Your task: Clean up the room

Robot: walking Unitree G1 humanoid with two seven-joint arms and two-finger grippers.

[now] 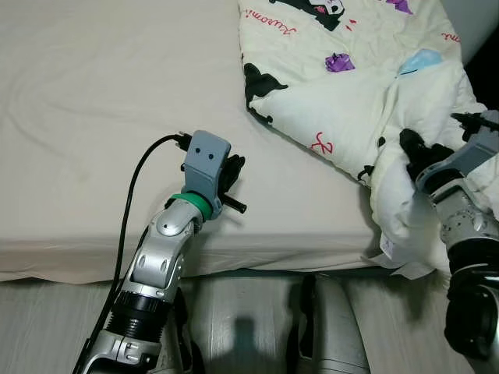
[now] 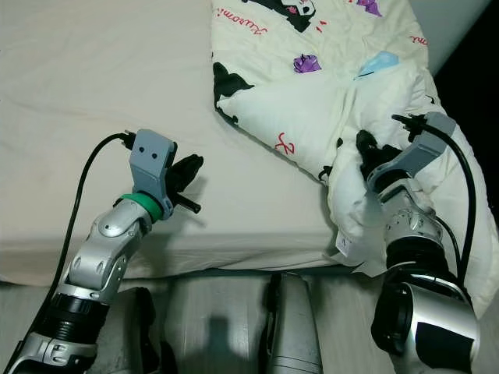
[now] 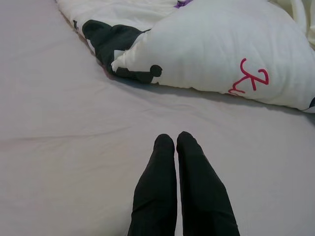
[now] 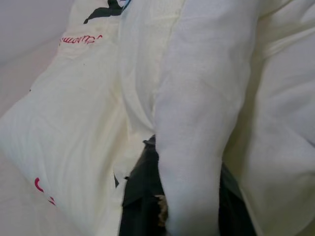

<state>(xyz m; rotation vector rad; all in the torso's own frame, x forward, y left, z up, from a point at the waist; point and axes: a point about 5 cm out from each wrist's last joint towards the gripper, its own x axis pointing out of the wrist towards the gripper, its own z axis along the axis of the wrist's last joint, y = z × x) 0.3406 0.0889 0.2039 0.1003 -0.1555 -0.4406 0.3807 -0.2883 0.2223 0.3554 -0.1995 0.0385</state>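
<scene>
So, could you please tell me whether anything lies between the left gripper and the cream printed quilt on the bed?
Nothing visible does. The left gripper, fingers shut, hovers over bare beige sheet, and only open sheet separates it from the cream printed quilt. The right gripper already pinches a fold of that quilt.

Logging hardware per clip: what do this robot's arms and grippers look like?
Both arms are silver jointed metal with black cuffs. The left gripper has two long black fingers, a grey-blue camera housing with two small holes, a green ring at the wrist and a black cable looping back along the arm. The right gripper carries a matching grey housing and black cable.
</scene>
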